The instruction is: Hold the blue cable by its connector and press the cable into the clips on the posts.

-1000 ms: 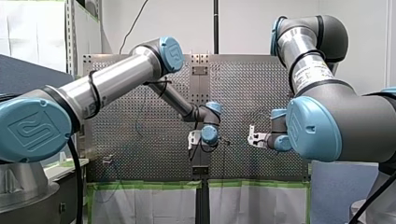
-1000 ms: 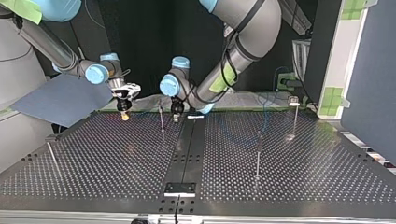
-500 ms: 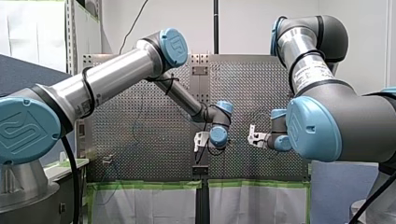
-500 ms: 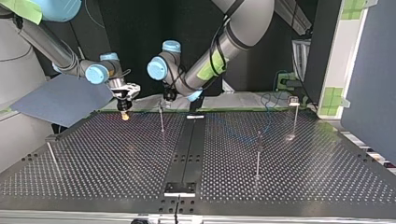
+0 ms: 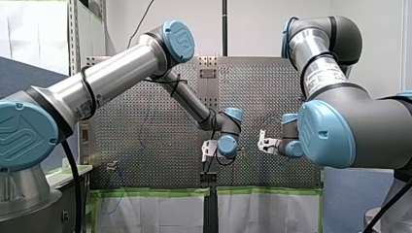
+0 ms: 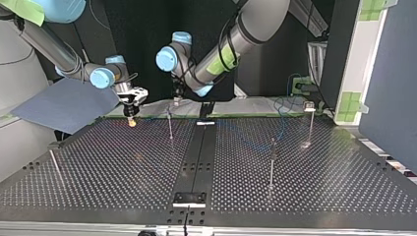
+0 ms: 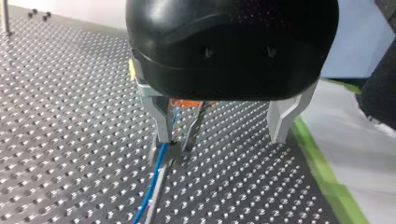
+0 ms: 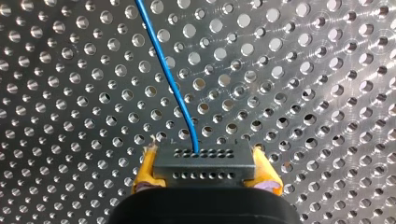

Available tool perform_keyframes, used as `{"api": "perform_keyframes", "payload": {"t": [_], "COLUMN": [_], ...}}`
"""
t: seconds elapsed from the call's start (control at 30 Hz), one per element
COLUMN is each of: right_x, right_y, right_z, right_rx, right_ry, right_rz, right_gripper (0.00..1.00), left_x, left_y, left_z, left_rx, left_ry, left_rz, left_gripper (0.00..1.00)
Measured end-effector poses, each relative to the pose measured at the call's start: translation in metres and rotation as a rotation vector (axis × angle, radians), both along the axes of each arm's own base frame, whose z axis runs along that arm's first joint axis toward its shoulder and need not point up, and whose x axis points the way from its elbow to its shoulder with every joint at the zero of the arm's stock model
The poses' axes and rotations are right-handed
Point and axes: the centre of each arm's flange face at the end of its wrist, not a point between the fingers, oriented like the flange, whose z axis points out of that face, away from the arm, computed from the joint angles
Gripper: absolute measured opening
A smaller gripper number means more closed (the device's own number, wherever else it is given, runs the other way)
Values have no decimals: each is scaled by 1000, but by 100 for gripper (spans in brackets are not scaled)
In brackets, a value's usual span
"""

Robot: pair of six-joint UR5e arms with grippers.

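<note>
My right gripper has its yellow pads clamped on both sides of the black connector. The blue cable leaves the connector's face ahead of the gripper and runs away over the perforated table. In the top view this gripper hangs at ten o'clock from the table's middle, by the far edge, pointing down with a yellow tip close above the plate. My left gripper is black, and its metal fingers stand wide apart with nothing held between them. One fingertip is right at the cable where it meets the clip on top of a post, though I cannot tell whether they touch. From the clip the cable runs down alongside that post. In the top view my left gripper is at eleven o'clock from the table's middle, with the post at its six o'clock and my right gripper at its nine o'clock, apart from it. A second post stands at three o'clock from the middle, a third post at two o'clock, and a fourth post at nine o'clock near the table's edge.
</note>
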Motion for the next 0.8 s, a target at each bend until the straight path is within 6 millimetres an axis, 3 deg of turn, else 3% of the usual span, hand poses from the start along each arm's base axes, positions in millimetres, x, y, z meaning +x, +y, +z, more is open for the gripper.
{"api": "perform_keyframes", "payload": {"t": [0.8], "right_x": [0], "right_y": [0], "right_z": [0], "right_rx": [1], "right_ry": [-3], "right_rz": [-1], "right_gripper": [0], "left_x": [8], "left_y": [-7], "left_z": [2], "left_rx": [-96], "left_ry": [-35], "left_rz": [-33], "left_gripper": [100]}}
